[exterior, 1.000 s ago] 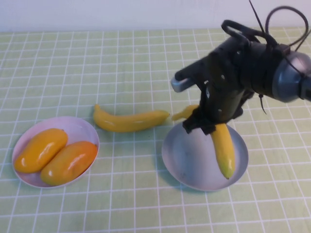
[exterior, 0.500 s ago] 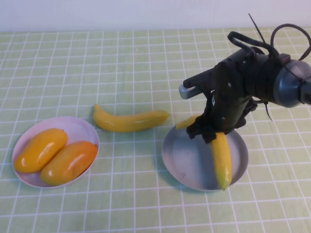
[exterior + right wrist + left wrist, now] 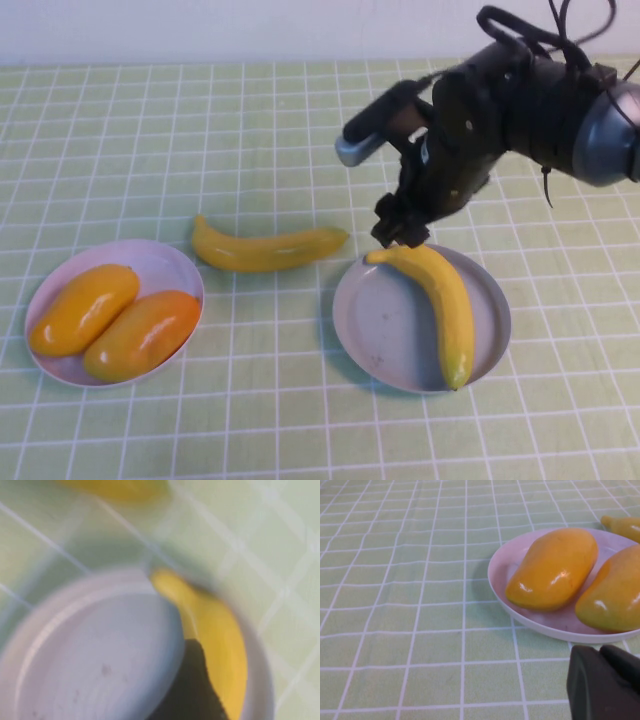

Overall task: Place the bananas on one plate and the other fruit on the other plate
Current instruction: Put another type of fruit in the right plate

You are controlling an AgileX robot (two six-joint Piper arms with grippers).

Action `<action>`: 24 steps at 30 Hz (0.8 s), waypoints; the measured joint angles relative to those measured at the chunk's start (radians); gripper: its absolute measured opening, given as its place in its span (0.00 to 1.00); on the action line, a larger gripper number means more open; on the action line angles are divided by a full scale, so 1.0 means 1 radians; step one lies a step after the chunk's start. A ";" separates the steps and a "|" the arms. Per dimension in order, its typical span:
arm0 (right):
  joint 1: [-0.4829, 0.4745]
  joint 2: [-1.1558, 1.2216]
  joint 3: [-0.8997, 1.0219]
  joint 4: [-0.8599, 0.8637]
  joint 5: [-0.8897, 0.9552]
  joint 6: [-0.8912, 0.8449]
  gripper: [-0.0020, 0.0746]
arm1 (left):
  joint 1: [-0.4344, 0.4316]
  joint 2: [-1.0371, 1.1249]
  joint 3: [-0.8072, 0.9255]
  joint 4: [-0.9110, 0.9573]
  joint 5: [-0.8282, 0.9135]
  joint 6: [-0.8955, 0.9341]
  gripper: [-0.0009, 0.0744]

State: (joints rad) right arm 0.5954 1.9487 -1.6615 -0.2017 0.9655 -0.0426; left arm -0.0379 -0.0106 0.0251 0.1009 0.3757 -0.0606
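One banana (image 3: 445, 300) lies in the grey-blue plate (image 3: 385, 330), free of any grip. My right gripper (image 3: 398, 228) hangs open and empty just above the plate's far rim, over the banana's stem end. In the right wrist view one dark finger (image 3: 192, 690) shows beside that banana (image 3: 220, 630) over the plate (image 3: 100, 655). The second banana (image 3: 265, 248) lies on the cloth between the plates. Two mango-like fruits (image 3: 83, 308) (image 3: 143, 333) sit in the pink plate (image 3: 160, 258). My left gripper (image 3: 602, 652) is shut and empty, low beside the pink plate (image 3: 495, 580).
A green checked cloth (image 3: 250, 130) covers the table. A white wall runs along the far edge. The right arm's dark body (image 3: 520, 110) hangs over the back right. The left wrist view shows the mangoes (image 3: 552, 570) and the loose banana's tip (image 3: 622, 526).
My right gripper has let go of the banana and risen back and to the left. The banana now lies flat in the grey-blue plate.
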 joint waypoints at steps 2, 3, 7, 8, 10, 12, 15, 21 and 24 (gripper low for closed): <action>0.010 0.000 -0.040 0.050 -0.041 -0.189 0.66 | 0.000 0.000 0.000 0.000 0.000 0.000 0.01; 0.014 0.004 -0.061 0.100 -0.066 -0.298 0.67 | 0.000 0.000 0.000 0.000 0.000 0.000 0.01; 0.025 0.050 -0.117 0.334 -0.142 -0.733 0.67 | 0.000 0.000 0.000 0.000 0.000 0.000 0.01; 0.030 0.066 -0.132 0.382 -0.148 -0.816 0.67 | 0.000 0.000 0.000 0.000 0.000 0.000 0.01; 0.037 0.108 -0.157 0.467 -0.152 -0.994 0.67 | 0.000 0.000 0.000 0.000 0.000 0.000 0.01; 0.044 0.156 -0.189 0.534 -0.152 -1.128 0.67 | 0.000 0.000 0.000 0.000 0.000 0.000 0.01; 0.044 0.228 -0.250 0.578 -0.157 -1.226 0.67 | 0.000 0.000 0.000 0.000 0.000 0.000 0.01; 0.044 0.349 -0.367 0.589 -0.158 -1.261 0.67 | 0.000 0.000 0.000 0.000 0.000 0.000 0.01; 0.044 0.380 -0.382 0.589 -0.159 -1.261 0.67 | 0.000 0.000 0.000 0.000 0.000 0.000 0.01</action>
State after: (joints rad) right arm 0.6395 2.3291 -2.0431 0.3876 0.8062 -1.3039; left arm -0.0379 -0.0106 0.0251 0.1009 0.3757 -0.0606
